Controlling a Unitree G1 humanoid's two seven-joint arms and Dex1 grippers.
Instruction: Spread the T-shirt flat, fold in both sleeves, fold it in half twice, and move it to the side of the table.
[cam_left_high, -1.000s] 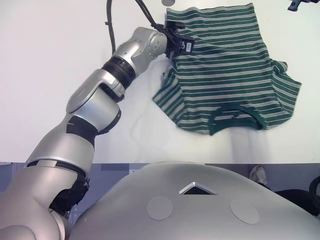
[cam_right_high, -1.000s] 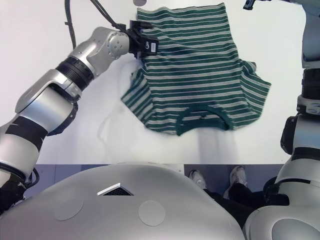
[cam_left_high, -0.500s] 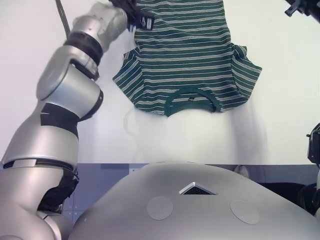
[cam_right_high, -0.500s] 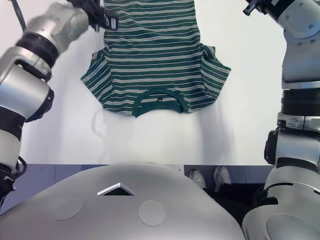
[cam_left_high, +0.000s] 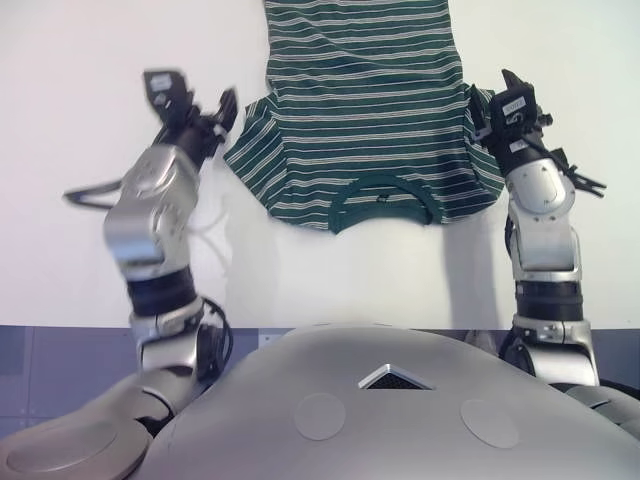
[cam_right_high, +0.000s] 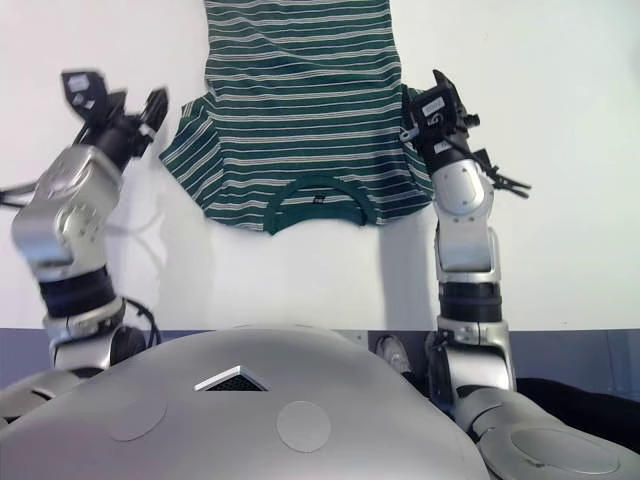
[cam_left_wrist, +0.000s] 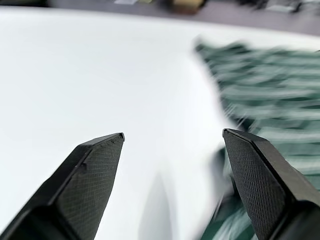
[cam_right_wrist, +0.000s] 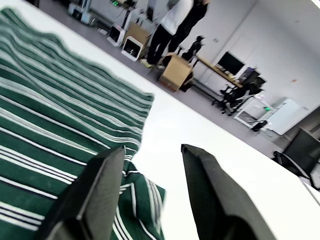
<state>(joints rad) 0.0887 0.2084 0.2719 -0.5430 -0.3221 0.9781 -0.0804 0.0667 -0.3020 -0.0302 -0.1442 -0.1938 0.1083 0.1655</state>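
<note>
A green T-shirt with white stripes (cam_left_high: 365, 110) lies flat on the white table (cam_left_high: 600, 260), its collar (cam_left_high: 382, 196) toward me and both short sleeves spread out. My left gripper (cam_left_high: 195, 95) hovers just left of the left sleeve (cam_left_high: 250, 150), open, with bare table between its fingers (cam_left_wrist: 95, 170). My right gripper (cam_left_high: 500, 95) is at the right sleeve (cam_left_high: 490, 175), over its outer edge. It is open too, and the striped cloth (cam_right_wrist: 55, 130) lies under its fingers (cam_right_wrist: 100, 190).
The table's front edge (cam_left_high: 300, 324) runs close to my body. White tabletop stretches left and right of the shirt. A black cable (cam_left_high: 90, 190) loops off my left forearm. Beyond the table's far edge are office furniture and boxes (cam_right_wrist: 175, 70).
My left gripper has let go of the shirt's far left side and drawn back beside the left sleeve. My right arm has come in from the far right to the right sleeve.
</note>
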